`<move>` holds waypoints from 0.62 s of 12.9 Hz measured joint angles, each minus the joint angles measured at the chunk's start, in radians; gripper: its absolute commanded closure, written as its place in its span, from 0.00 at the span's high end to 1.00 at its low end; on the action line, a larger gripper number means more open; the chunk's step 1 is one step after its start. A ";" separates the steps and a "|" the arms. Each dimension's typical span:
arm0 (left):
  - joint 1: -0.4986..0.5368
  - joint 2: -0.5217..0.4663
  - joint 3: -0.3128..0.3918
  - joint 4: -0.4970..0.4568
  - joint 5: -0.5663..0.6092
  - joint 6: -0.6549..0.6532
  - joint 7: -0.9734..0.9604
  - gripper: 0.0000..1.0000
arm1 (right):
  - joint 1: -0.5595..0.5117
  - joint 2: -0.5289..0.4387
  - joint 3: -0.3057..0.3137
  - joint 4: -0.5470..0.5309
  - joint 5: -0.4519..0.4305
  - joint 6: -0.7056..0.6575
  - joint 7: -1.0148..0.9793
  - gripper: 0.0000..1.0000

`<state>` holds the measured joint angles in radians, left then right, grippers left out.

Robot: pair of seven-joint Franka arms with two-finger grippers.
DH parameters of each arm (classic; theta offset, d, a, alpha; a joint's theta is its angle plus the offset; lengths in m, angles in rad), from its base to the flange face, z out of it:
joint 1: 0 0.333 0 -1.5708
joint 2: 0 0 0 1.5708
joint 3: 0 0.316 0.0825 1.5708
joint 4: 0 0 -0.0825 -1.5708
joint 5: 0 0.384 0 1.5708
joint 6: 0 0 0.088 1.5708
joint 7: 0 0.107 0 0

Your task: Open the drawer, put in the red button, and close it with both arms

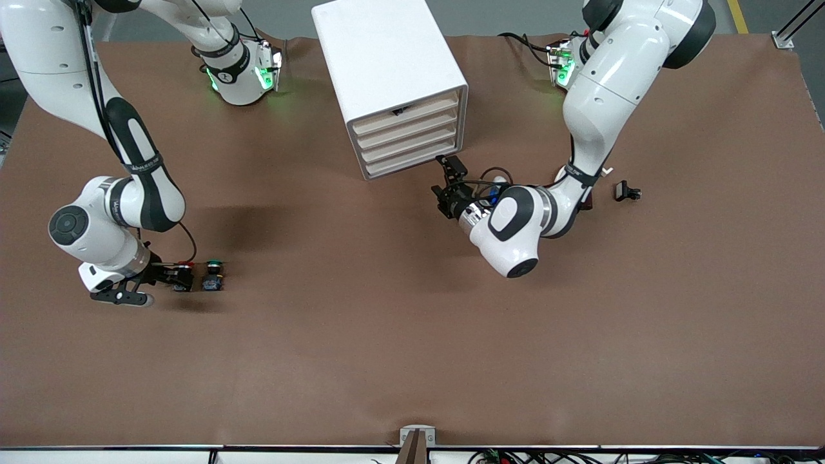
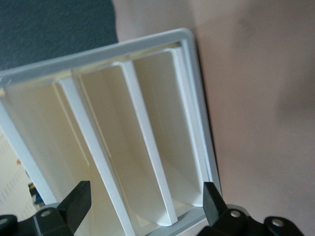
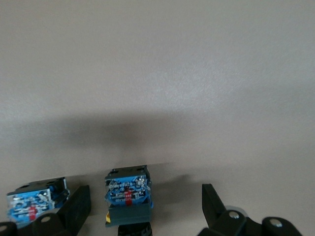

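Observation:
The red button (image 1: 185,265) stands on the brown table toward the right arm's end, beside its green-capped twin (image 1: 214,264). My right gripper (image 1: 181,278) is low at the table, open, its fingers on either side of the red button without closing on it. In the right wrist view the button's blue-grey base (image 3: 127,196) sits between the open fingers (image 3: 212,202), its cap hidden, and the twin's base (image 3: 32,204) lies outside them. My left gripper (image 1: 448,178) is open in front of the white drawer unit (image 1: 393,77), level with its lowest drawers (image 2: 147,147). All drawers look shut.
A small black object (image 1: 626,191) lies on the table toward the left arm's end. The drawer unit stands at the middle of the table near the arms' bases. The table's brown mat (image 1: 412,335) spreads toward the front camera.

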<state>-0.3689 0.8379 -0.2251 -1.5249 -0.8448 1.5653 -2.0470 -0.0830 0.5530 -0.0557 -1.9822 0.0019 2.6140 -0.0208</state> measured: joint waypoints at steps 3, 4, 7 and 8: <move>-0.025 0.000 -0.002 0.006 -0.033 -0.015 -0.128 0.89 | 0.001 0.019 0.003 0.000 0.000 0.001 0.000 0.97; -0.034 0.002 -0.002 0.006 -0.046 -0.026 -0.156 0.82 | 0.001 0.023 0.003 0.000 0.000 0.001 0.000 0.75; -0.064 0.020 -0.002 0.005 -0.087 -0.045 -0.222 0.63 | 0.002 0.028 0.005 0.000 0.000 -0.001 0.000 0.00; -0.073 0.025 -0.002 0.005 -0.099 -0.055 -0.230 0.63 | 0.002 0.028 0.006 0.000 0.000 -0.004 0.001 0.00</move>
<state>-0.4420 0.8634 -0.2273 -1.5197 -0.9435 1.5101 -2.2766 -0.0807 0.5805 -0.0499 -1.9821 0.0020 2.6102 -0.0202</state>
